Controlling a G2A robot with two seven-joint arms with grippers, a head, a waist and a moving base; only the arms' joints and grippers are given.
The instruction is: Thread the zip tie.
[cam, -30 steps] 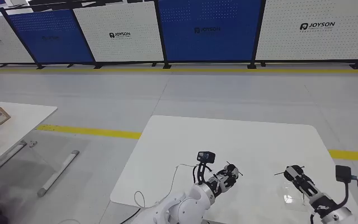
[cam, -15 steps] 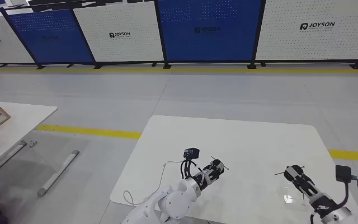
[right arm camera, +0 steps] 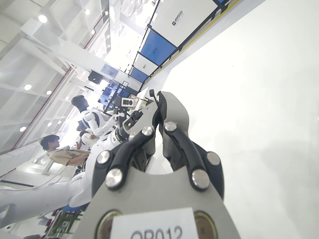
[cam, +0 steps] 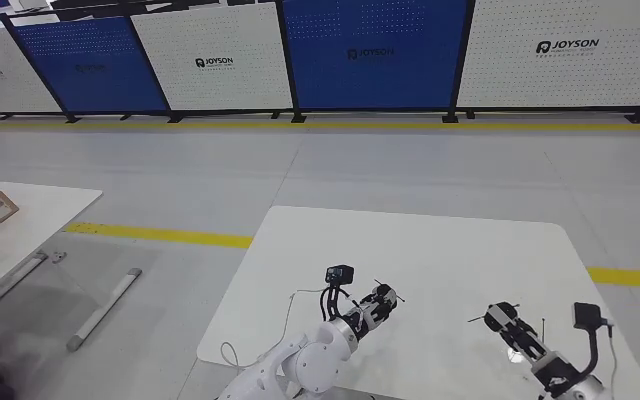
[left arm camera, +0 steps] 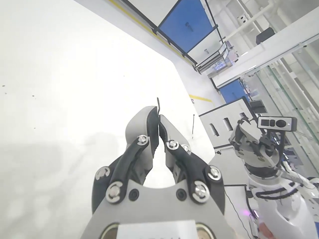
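I'm pinching a zip tie [left arm camera: 158, 103] in my left pincer [left arm camera: 158, 115], another in my right pincer [right arm camera: 158, 103] at 3 o'clock; nothing's threading yet.

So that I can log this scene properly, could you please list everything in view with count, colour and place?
zip tie: three, black, one on the table by the right gripper, one pinched in each gripper; whether they join, cannot tell.
table: one, white, under both arms.
side table: one, white, left edge.
partition panels: several, blue and white, at the back.
floor lines: two, yellow, beyond the table.
left gripper: one, grey-black, shut, above the table.
right gripper: one, grey-black, shut, above the table.
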